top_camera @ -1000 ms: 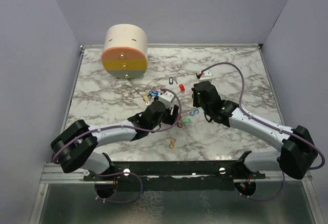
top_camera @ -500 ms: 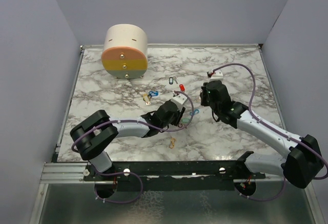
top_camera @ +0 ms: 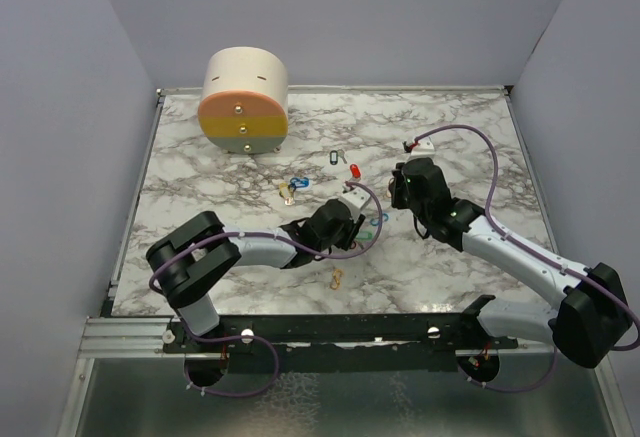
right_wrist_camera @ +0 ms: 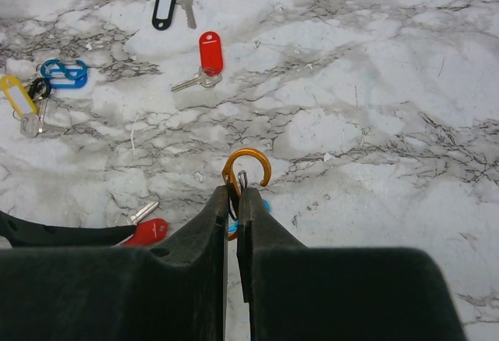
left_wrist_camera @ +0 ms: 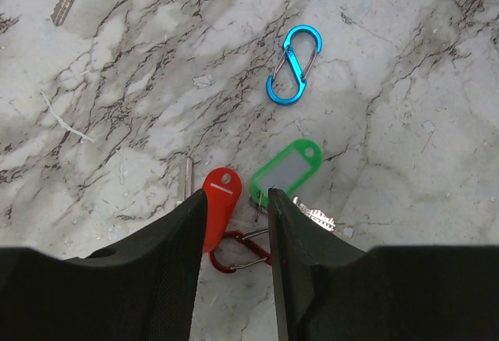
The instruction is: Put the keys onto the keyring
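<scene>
Marble, grey-veined, covers the table point(top_camera: 470, 127), and the keys lie scattered across its middle. At centre frame in the overhead view the left gripper point(top_camera: 355, 215) is low over a small cluster. Its own camera shows the fingers point(left_wrist_camera: 183, 236) a narrow gap apart. The lower end of a red tag point(left_wrist_camera: 219, 200) lies in that gap, against the finger on the left of the frame. Bare marble shows between the tag and the other finger, so nothing looks clamped. A green tag point(left_wrist_camera: 286, 171) lies just right of the red one, its lower end by the other finger. A red clip point(left_wrist_camera: 243, 249) peeks out low between the fingers, and a blue clip point(left_wrist_camera: 292, 64) sits apart in the upper middle.

Just right of centre overhead, the right gripper point(top_camera: 400, 195) has its fingers pressed almost together on an orange clip point(right_wrist_camera: 248, 171), whose hook stands clear above the fingertips. Toward the upper left of that wrist view lie a black tag point(right_wrist_camera: 164, 7) and a second red tag point(right_wrist_camera: 210, 51), each with a key. A dark blue clip point(right_wrist_camera: 66, 73) and a yellow tag point(right_wrist_camera: 15, 91) lie at the left edge. A loose orange clip point(top_camera: 337, 278) lies alone lower down the table. A cream-and-orange drum point(top_camera: 244, 100) stands at the upper left.
</scene>
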Robot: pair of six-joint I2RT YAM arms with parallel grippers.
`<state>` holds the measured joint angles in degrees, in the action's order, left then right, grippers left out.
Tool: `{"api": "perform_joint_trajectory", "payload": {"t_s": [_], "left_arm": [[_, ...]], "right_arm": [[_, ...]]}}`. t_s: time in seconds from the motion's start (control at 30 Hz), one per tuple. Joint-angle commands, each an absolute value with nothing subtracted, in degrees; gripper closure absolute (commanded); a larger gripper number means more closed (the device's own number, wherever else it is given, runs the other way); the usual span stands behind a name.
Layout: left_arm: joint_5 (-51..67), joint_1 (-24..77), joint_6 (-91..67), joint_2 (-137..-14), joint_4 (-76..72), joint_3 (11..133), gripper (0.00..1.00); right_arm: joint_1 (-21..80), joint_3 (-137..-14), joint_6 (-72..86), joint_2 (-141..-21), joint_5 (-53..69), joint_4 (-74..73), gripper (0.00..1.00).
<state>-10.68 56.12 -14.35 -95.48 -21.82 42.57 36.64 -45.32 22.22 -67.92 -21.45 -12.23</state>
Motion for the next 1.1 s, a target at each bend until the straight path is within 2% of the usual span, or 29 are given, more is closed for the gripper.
{"api": "perform_joint_trajectory", "payload": {"t_s": [0.0,0.47,0.57,0.83,1.07], "left_arm": [[-8.3,56.6,-13.6,-97.1,-22.6,43.9,0.61],[-7.8,56.7,-13.9,-99.6,-22.4,44.5,0.68],[-7.9,56.7,-13.8,-99.4,-22.4,44.5,0.73],[-8.1,56.7,-13.7,-98.6,-22.4,44.6,0.98],[-9.1,56.7,-13.0,-94.2,-22.5,44.3,1.0]], "right_arm": [[36.2,-44.6,21.8,-67.0,-20.1,-11.2,0.99],[36.1,-44.2,21.7,-66.7,-19.8,-11.0,0.99],[36.1,-44.0,21.8,-66.5,-19.7,-10.9,0.99],[36.0,-43.6,21.9,-66.4,-19.3,-10.8,0.99],[36.0,-42.7,22.3,-67.5,-16.6,-10.0,0.99]]}}
